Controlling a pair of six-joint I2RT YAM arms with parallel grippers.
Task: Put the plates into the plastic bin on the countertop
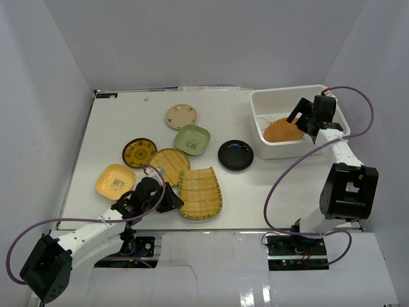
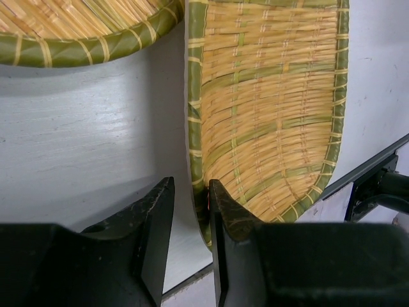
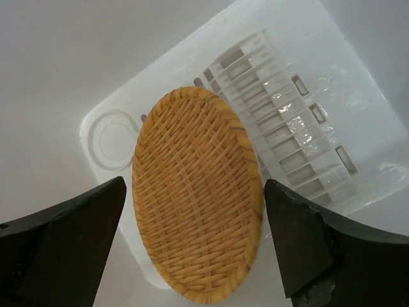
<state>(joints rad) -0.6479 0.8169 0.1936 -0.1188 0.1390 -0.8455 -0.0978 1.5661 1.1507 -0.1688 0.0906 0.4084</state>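
Observation:
My left gripper (image 1: 174,203) (image 2: 192,182) is low at the left edge of the rectangular bamboo tray (image 1: 200,192) (image 2: 268,109). Its narrowly open jaws straddle the tray's green rim, with the right finger inside the tray and a small gap at the left finger. My right gripper (image 1: 298,116) (image 3: 195,185) is wide open above the white plastic bin (image 1: 287,89) (image 3: 307,83). A round woven tray (image 1: 282,132) (image 3: 195,192) lies tilted inside the bin, free of the fingers. On the countertop (image 1: 128,121) lie a round bamboo tray (image 1: 169,165) (image 2: 77,25), a black dish (image 1: 236,155), a green square dish (image 1: 192,139), a beige dish (image 1: 181,116), a dark patterned dish (image 1: 139,152) and a yellow dish (image 1: 115,181).
The rectangular tray lies close to the table's near edge (image 2: 364,169), with a black bracket (image 2: 377,192) beyond it. The round bamboo tray lies right beside it. Grey walls enclose the table. The right arm's purple cable (image 1: 281,179) loops over the table's right side.

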